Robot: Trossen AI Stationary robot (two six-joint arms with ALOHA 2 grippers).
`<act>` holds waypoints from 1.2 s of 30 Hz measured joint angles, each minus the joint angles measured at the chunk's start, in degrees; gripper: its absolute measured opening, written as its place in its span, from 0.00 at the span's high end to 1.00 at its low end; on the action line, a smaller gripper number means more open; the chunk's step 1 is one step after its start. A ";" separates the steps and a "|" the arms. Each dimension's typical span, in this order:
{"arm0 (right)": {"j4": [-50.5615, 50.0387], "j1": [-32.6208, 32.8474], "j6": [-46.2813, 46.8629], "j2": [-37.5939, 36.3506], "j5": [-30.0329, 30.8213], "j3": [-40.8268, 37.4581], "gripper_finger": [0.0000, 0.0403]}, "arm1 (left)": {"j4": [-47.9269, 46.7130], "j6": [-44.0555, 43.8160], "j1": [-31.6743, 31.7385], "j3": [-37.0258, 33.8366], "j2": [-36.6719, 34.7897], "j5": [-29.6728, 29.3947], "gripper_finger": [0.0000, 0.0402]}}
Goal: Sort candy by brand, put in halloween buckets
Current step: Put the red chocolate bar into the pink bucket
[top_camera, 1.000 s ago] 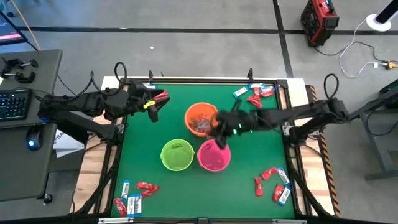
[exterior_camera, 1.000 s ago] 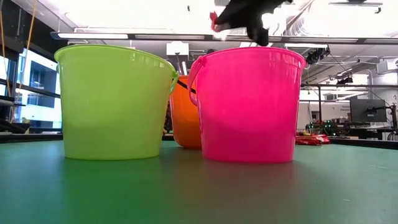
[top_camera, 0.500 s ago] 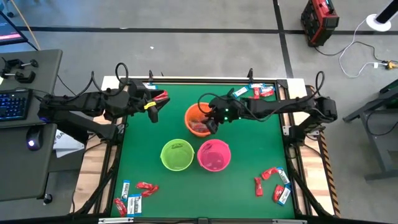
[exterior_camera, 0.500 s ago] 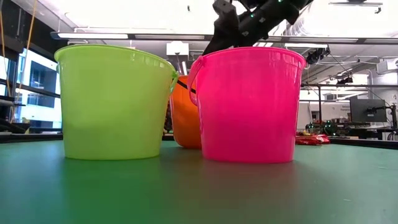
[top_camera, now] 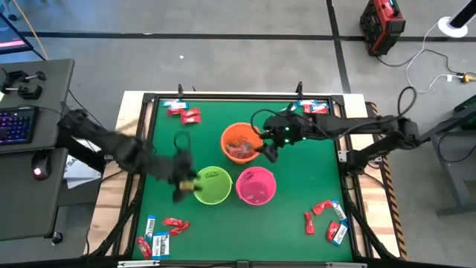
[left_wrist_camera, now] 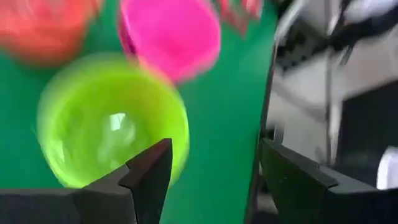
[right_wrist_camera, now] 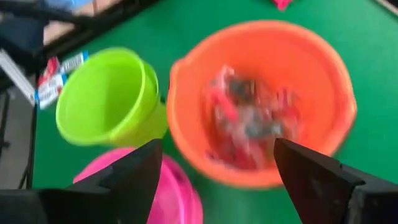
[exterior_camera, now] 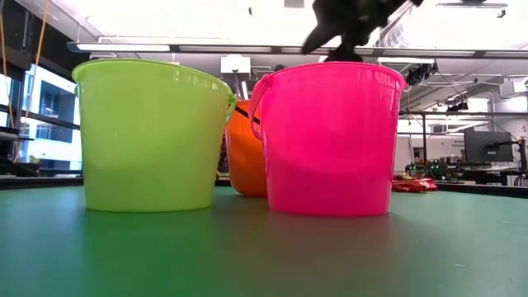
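Though motion-blurred, left claw (top_camera: 181,181) hangs beside the green bucket (top_camera: 212,185).

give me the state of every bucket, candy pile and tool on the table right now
round orange plastic bucket: upright, holds red and silvery wrapped candies
round lime green plastic bucket: upright, contents unclear
round hot pink plastic bucket: upright, contents unclear
loose red and blue-and-white wrapped candies: lying in piles near the green mat's corners
left tool: open, empty, at the lime green bucket's rim
right tool: open, empty, by the orange bucket's rim
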 joint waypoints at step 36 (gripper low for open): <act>-6.54 2.41 3.87 -4.41 6.74 -0.12 0.25 | 2.30 -10.98 -22.99 -15.98 25.55 5.37 0.51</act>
